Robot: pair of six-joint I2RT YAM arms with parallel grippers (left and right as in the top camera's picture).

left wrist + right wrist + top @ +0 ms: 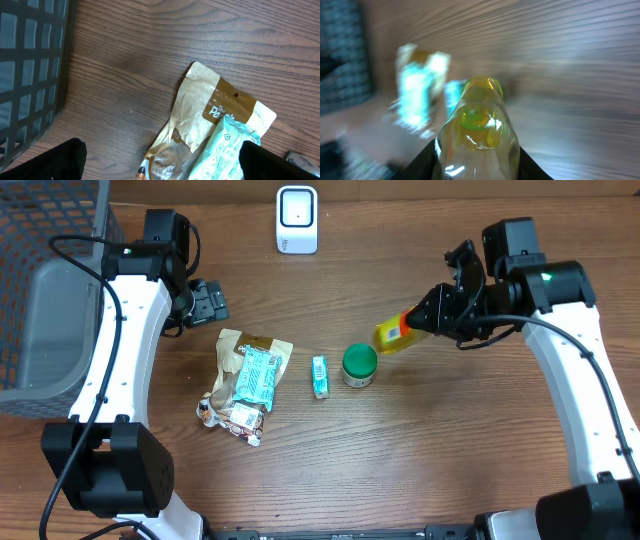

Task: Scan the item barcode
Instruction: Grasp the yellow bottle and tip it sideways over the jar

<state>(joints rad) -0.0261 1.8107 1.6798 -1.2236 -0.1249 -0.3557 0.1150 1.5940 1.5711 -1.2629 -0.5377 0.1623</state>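
A small yellow bottle hangs above the table, pointing left, with my right gripper shut on its body. The right wrist view is blurred and shows the yellow bottle filling the space between the black fingers. A white barcode scanner stands at the back centre of the table. My left gripper is open near the back left, above bare wood beside a brown snack bag. Its two fingertips hold nothing.
On the table lie a brown bag with a teal packet on it, a small teal box and a green-lidded jar. A dark wire basket with a grey liner stands at the far left.
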